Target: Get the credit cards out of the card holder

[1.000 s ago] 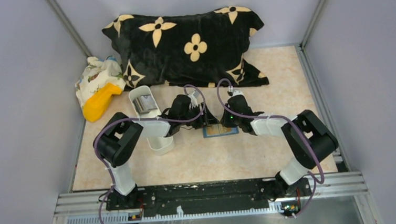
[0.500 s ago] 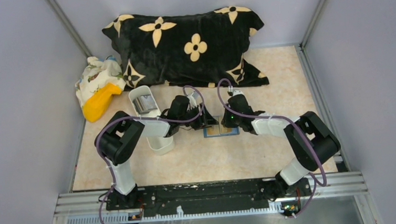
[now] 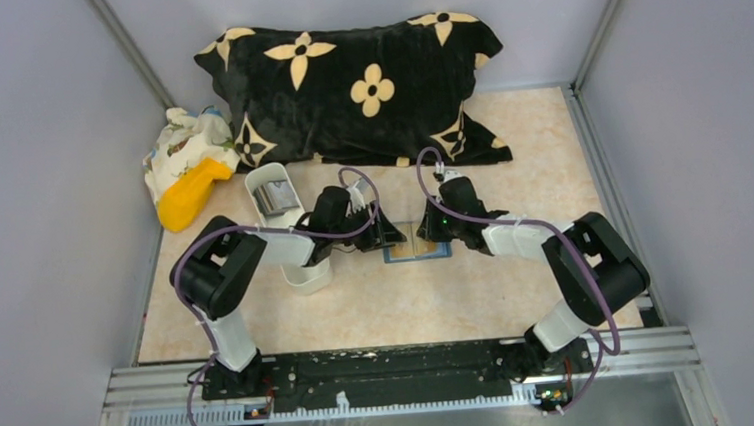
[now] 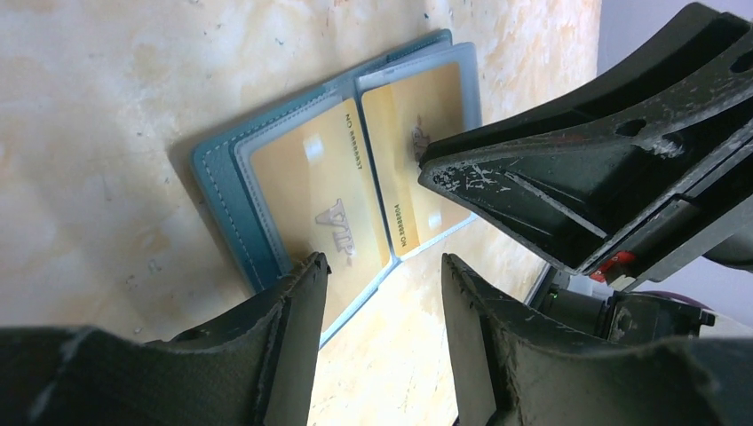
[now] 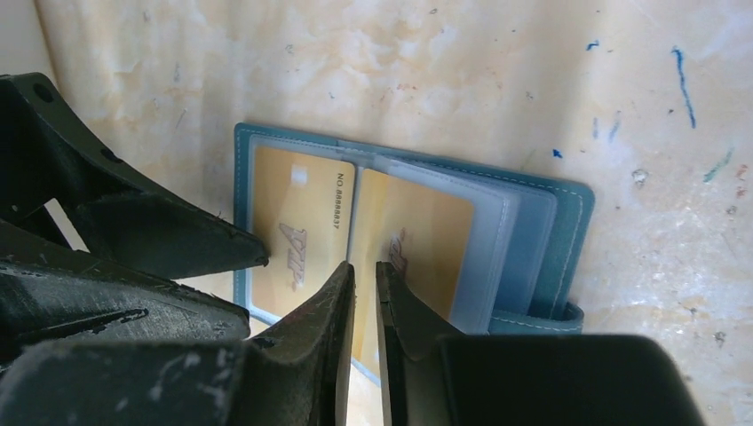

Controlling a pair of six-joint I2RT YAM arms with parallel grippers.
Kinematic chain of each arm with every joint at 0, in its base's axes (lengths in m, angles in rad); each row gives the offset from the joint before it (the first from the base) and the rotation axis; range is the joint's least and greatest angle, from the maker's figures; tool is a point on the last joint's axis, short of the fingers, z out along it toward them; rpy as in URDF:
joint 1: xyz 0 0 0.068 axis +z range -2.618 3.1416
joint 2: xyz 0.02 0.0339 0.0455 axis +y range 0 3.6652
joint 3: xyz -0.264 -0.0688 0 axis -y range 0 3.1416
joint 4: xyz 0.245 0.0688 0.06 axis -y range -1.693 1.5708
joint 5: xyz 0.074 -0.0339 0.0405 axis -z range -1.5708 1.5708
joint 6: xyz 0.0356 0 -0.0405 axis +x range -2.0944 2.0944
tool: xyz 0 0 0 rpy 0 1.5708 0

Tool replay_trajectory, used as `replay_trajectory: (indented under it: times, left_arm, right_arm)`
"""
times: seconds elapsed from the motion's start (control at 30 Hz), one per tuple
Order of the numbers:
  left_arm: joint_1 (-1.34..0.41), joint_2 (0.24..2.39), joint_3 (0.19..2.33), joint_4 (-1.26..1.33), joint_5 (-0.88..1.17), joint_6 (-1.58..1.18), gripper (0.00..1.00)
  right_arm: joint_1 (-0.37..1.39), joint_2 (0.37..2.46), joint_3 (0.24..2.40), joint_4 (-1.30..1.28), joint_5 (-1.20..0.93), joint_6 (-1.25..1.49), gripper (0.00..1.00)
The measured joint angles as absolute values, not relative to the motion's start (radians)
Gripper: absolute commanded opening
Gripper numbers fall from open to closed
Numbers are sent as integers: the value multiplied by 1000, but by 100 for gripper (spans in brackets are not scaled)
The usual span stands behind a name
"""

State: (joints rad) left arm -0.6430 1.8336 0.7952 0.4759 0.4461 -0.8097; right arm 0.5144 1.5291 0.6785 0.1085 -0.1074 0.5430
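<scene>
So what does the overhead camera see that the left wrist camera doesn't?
Only the overhead view shows the black flowered pillow and the white tray. Only the left wrist view shows two gold cards in clear sleeves, with their printed numbers. Both show the blue card holder lying open on the table.

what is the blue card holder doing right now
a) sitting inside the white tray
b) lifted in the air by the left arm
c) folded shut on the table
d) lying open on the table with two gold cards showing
d, the card holder lies spread open flat on the table, with two gold credit cards showing side by side inside it.
</scene>
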Motion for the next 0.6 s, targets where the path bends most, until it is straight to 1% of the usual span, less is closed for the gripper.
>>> replay_trajectory:
  times: [0.3, 0.47, 0.6]
  left_arm:
    - [-643, 1794, 780, 434, 446, -786, 55]
    - [-643, 1790, 783, 421, 446, -780, 55]
    - [-643, 1790, 799, 413, 447, -780, 54]
  right_arm:
    - [514, 1533, 678, 128, -159, 539, 18]
    - [513, 1525, 672, 126, -159, 540, 17]
    - [505, 1473, 672, 91, -142, 532, 15]
